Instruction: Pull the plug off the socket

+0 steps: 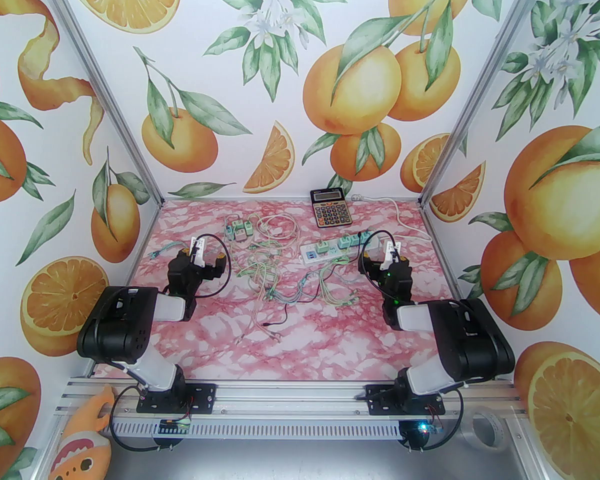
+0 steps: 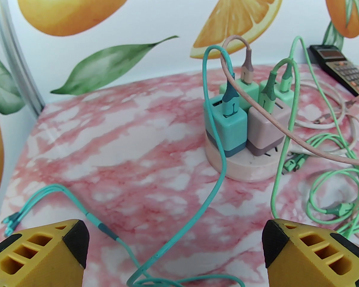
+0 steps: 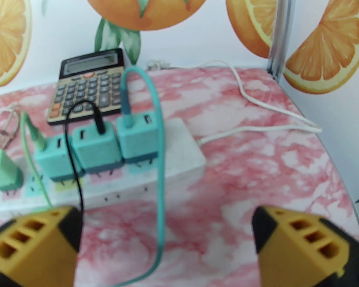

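Both claws stand wide and hold nothing. The left gripper [image 2: 175,244] faces a round pink socket hub [image 2: 248,169] crowded with charger plugs [image 2: 232,130]. The right gripper [image 3: 167,235] faces a white power strip [image 3: 184,151] (calculator [image 3: 89,88] just behind it) with teal chargers [image 3: 139,142] standing in its slots.

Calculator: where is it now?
In the top view, the calculator lies at the far edge of the table, right of centre, just behind the white power strip.
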Controlling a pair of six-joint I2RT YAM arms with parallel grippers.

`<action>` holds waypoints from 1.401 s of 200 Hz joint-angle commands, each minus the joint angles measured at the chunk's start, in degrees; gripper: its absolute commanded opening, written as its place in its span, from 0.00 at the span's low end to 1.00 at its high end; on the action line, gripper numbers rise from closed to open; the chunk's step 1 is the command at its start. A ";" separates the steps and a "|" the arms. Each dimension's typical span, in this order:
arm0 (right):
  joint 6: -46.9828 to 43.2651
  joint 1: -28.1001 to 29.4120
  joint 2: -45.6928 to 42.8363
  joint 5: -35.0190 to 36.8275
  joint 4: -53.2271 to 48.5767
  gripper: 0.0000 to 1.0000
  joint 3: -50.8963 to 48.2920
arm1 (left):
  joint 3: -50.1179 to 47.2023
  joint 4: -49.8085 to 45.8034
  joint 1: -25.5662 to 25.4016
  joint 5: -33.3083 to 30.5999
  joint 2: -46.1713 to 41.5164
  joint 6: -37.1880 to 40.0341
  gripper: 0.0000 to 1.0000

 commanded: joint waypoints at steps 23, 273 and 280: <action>-0.30 0.45 0.08 -0.82 0.05 1.00 0.94 | 0.01 1.28 -0.16 0.71 -0.26 0.92 1.00; 0.83 0.43 -1.17 2.77 4.41 1.00 -1.95 | 4.96 -13.58 1.99 -0.94 -7.58 -2.80 1.00; 1.49 0.37 -1.92 4.24 5.74 1.00 -3.00 | 6.23 -17.58 2.00 -1.82 -9.62 -3.32 1.00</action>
